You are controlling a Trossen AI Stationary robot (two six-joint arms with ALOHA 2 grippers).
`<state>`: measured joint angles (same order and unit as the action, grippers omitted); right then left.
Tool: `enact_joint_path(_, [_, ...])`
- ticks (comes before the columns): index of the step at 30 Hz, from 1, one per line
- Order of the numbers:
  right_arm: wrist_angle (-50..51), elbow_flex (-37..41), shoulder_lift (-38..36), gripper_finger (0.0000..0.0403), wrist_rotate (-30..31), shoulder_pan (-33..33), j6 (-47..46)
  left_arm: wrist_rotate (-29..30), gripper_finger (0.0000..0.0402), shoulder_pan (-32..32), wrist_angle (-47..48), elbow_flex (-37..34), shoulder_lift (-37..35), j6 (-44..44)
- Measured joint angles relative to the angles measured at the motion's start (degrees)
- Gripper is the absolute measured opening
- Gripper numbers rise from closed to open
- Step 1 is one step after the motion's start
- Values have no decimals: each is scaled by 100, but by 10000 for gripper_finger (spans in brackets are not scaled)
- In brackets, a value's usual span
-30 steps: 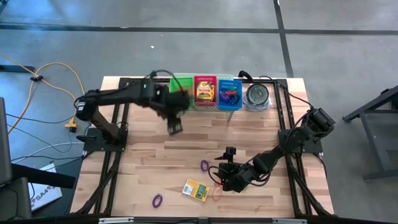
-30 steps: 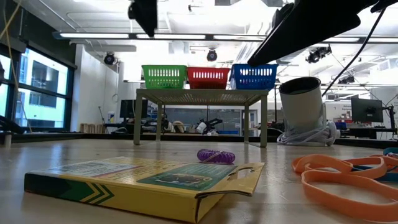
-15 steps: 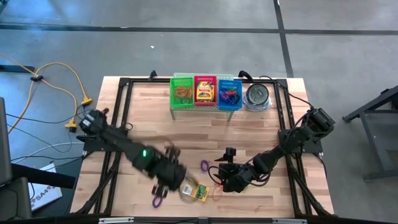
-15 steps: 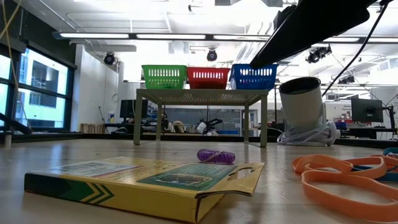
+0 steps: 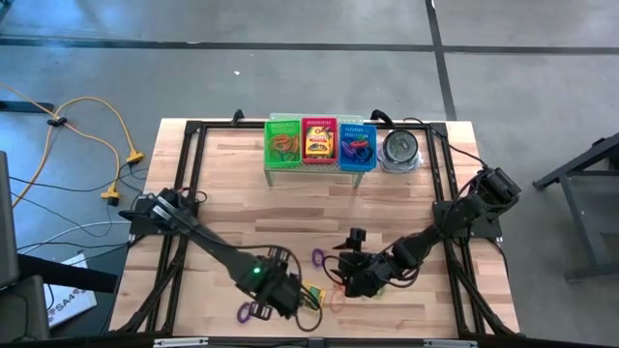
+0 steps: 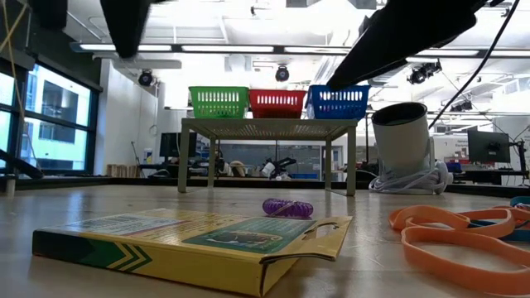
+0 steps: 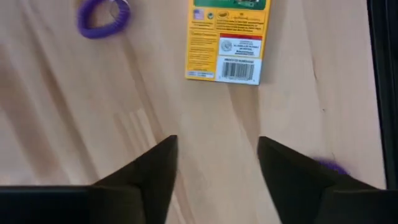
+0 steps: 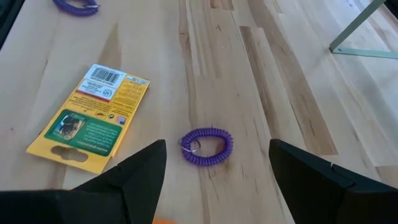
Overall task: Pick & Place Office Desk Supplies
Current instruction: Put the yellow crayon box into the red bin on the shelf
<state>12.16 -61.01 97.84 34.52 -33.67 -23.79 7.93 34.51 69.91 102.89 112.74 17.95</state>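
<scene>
High view, left end effector (image 5: 287, 295) hiding crayon box (image 5: 311, 299)

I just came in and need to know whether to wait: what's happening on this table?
The robot is sorting desk supplies. The left claw is open and empty, hanging over the yellow-and-green crayon box near the table's front edge. The right claw, also open, waits nearby above a purple coil band. At the back, the green basket, red basket and blue basket already hold some items. More loops still lie loose on the wood.
</scene>
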Motion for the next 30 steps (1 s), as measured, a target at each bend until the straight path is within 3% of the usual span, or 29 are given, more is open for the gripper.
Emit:
enact_joint_path(8, [88,0,0,274,0,0,2,-244,334,-60,-44,0,151,8])
enact_joint_path(12, [92,0,0,274,-2,0,4,-243,370,-24,-98,0,149,7])
enact_joint_path(20, [92,0,0,274,-51,-10,2,-149,388,80,-208,0,242,7])
enact_joint_path(23, [102,0,0,274,-177,-36,-51,222,388,79,-252,0,250,269])
enact_joint_path(25, [126,0,0,274,-276,-79,-240,451,388,58,-250,2,253,477])
enact_joint_path(30, [151,6,121,274,-321,-355,-942,404,388,14,-278,2,259,402])
